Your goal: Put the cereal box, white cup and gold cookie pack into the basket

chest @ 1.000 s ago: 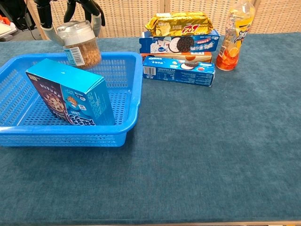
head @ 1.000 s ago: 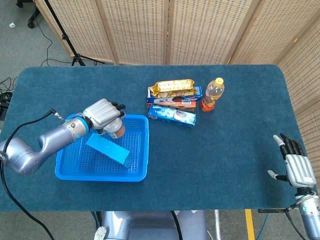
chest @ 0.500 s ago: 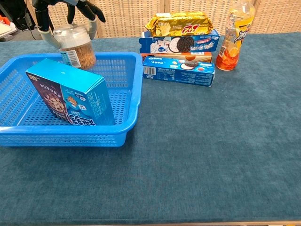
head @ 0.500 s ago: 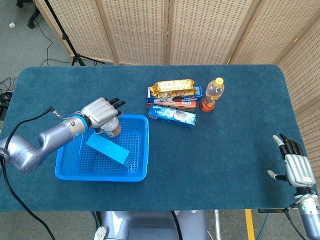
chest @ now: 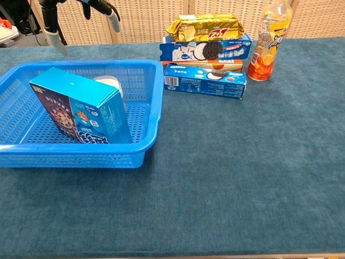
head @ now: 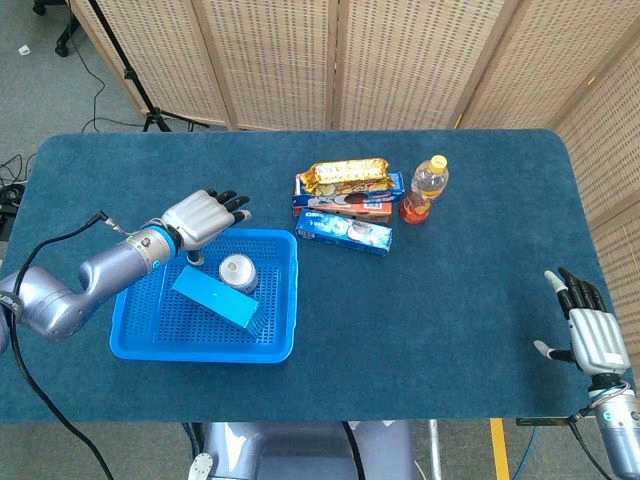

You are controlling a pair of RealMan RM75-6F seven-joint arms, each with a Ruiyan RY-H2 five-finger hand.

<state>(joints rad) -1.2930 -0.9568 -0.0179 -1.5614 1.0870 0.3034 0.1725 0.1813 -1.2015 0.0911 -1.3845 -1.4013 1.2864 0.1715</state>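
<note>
The blue basket (head: 285, 300) (chest: 154, 110) sits at the table's left. Inside it lie the blue cereal box (head: 215, 298) (chest: 81, 106) and the white cup (head: 238, 271) (chest: 110, 82), the cup mostly hidden behind the box in the chest view. My left hand (head: 203, 216) (chest: 81, 6) hovers above the basket's far left rim, fingers spread, holding nothing. The gold cookie pack (head: 346, 175) (chest: 205, 27) rests on top of a stack of cookie boxes at the table's middle back. My right hand (head: 590, 330) stays open near the front right corner.
Under the gold pack are a blue cookie box (head: 350, 192) (chest: 207, 49) and a reddish box (head: 352, 210), with a long blue box (head: 345, 232) (chest: 204, 80) in front. An orange drink bottle (head: 425, 188) (chest: 268, 39) stands to their right. Folding screens stand behind the table.
My left hand let go of the white cup, which now sits in the basket. The hand has opened and lifted back to the left. The right hand has not moved.
</note>
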